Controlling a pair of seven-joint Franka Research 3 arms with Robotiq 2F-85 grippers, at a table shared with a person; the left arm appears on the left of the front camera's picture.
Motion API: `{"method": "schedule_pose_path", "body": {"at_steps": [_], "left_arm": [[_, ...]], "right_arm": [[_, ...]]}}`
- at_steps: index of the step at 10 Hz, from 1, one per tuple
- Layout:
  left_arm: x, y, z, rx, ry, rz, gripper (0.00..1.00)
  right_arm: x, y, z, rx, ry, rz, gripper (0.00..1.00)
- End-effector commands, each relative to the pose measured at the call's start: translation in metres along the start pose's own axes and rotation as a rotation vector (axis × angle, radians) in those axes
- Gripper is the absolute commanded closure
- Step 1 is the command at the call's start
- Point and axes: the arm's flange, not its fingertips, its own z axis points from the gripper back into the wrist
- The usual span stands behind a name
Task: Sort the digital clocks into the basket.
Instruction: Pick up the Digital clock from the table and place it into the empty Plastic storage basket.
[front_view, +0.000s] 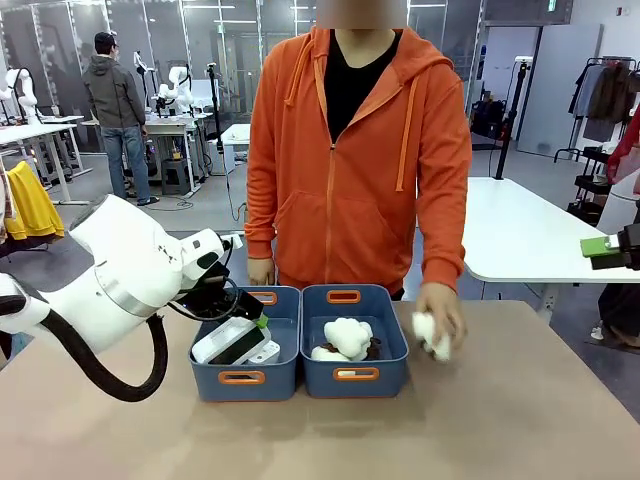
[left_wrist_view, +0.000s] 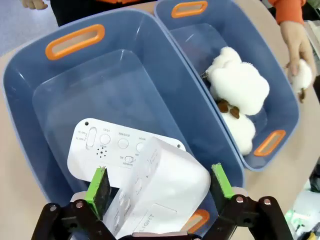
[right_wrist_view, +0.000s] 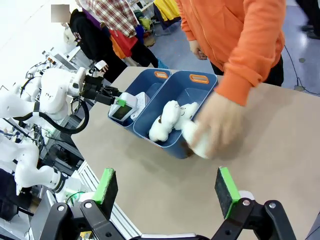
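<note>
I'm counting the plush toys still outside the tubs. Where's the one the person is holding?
In the front view the plush toy is under the person's hand on the table's right side, just right of the right-hand tub.

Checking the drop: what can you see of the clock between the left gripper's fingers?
The upper clock is a white, rounded-rectangular plastic body, tilted, top side toward the wrist camera with faint raised lettering; the front view shows its dark screen face. It lies on the second clock, which rests flat, back up, in the left basket. The left gripper stands open, green pads at either side; whether they touch it I cannot tell.
</note>
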Motion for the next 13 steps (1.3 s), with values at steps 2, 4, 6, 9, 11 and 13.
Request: {"method": "schedule_pose_path", "body": {"at_steps": [2,4,6,9,11,13], "left_arm": [[-0.01,0.002,0.037,-0.087,0.074,-0.086,0.0],[-0.019,0.014,0.067,-0.171,0.127,-0.099,0.0],[-0.024,0.03,0.103,-0.308,0.149,-0.187,0.0],[-0.031,0.115,0.232,-0.475,0.067,-0.456,0.0],[-0.062,0.153,0.299,-0.477,-0.034,-0.576,0.0],[-0.087,0.172,0.326,-0.359,-0.115,-0.601,0.0]], "right_arm": [[0.001,-0.002,0.0,0.01,-0.013,0.012,0.0],[0.001,-0.002,0.0,0.01,-0.013,0.012,0.0],[0.001,-0.002,0.0,0.01,-0.013,0.012,0.0],[0.001,-0.002,0.0,0.01,-0.013,0.012,0.0],[0.001,-0.002,0.0,0.01,-0.013,0.012,0.0],[0.001,-0.002,0.0,0.01,-0.013,0.012,0.0]]}}
